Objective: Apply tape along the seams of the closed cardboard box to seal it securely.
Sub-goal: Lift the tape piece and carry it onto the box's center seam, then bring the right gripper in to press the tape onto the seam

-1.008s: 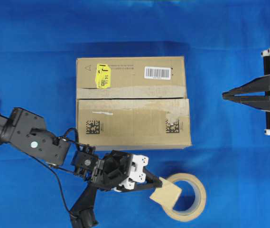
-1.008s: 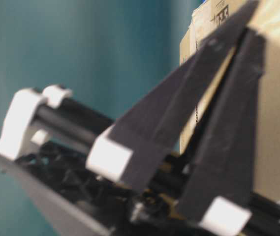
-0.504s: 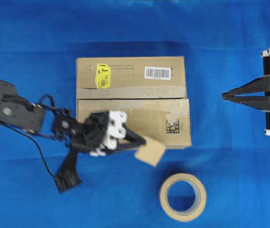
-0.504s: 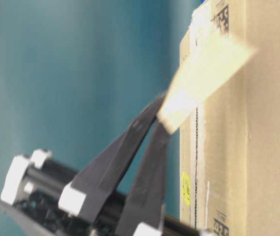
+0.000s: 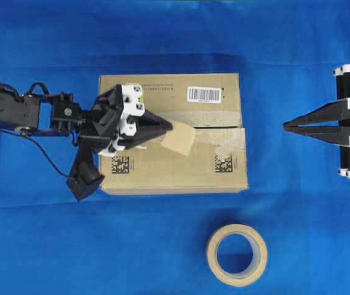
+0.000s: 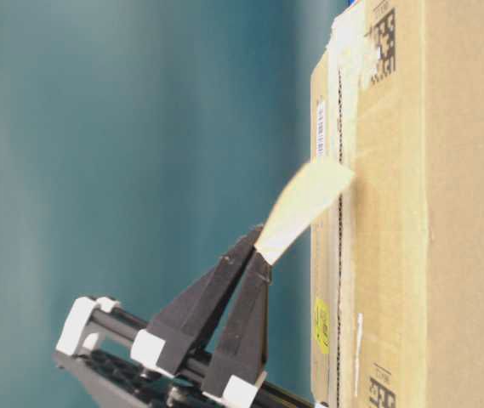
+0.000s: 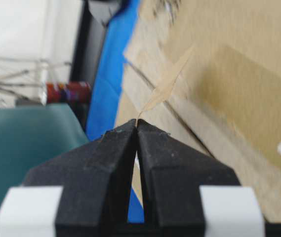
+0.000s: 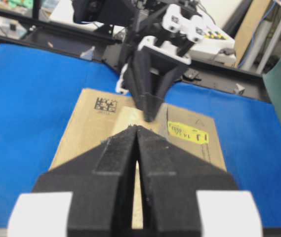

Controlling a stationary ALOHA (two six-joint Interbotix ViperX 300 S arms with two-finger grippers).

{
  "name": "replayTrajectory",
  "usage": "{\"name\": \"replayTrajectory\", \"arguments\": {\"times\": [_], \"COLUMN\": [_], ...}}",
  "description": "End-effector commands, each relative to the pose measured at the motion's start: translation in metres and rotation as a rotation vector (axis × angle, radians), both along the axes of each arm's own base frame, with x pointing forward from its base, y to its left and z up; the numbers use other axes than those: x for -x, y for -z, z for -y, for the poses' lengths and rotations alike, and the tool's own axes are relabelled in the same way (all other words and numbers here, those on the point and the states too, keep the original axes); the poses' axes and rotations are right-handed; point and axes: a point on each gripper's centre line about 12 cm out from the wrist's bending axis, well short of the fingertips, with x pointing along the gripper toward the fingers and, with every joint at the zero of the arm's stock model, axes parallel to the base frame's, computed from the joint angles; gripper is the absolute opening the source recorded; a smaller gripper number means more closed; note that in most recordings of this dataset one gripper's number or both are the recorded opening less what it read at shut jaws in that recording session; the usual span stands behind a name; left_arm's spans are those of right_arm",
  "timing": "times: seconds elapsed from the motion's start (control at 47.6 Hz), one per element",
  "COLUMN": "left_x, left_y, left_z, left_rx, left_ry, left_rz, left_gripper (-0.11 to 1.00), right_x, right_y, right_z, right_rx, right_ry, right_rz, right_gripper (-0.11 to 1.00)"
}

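Note:
The brown cardboard box (image 5: 171,163) lies in the middle of the blue cloth, with a white barcode label and two black-dotted code prints. Its seam (image 5: 218,128) runs left to right between the two flaps. My left gripper (image 5: 170,125) is shut on a small square piece of tan tape (image 5: 180,139) and holds it just above the seam near the box's middle. The tape also shows in the table-level view (image 6: 304,208) and edge-on in the left wrist view (image 7: 166,85). My right gripper (image 5: 285,125) is shut and empty, to the right of the box.
The ring-shaped tape roll (image 5: 237,254) lies on the cloth in front of the box, right of centre. An old faded tape strip (image 5: 214,117) runs along the seam. The left arm (image 5: 21,114) reaches in from the left edge.
My left gripper has carried the tape piece from beside the roll, up over the box's front flap, to the seam. The right gripper has barely moved.

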Motion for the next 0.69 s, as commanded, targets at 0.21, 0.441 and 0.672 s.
{"name": "replayTrajectory", "arguments": {"times": [0.21, 0.441, 0.672], "left_x": [0.0, 0.006, 0.009], "left_y": [-0.005, 0.007, 0.014], "left_z": [-0.015, -0.017, -0.016], "left_rx": [0.054, 0.07, 0.073], "left_ry": [-0.059, -0.069, -0.069], "left_rz": [-0.033, -0.137, -0.2], "left_gripper": [0.02, 0.02, 0.02], "right_x": [-0.004, -0.005, -0.008], "right_y": [-0.004, -0.002, 0.0], "right_z": [-0.001, -0.001, -0.001], "right_rx": [0.003, 0.003, -0.001], "right_ry": [-0.002, -0.002, -0.003], "right_rz": [0.006, 0.0, 0.0], "right_gripper": [0.0, 0.0, 0.0]}}
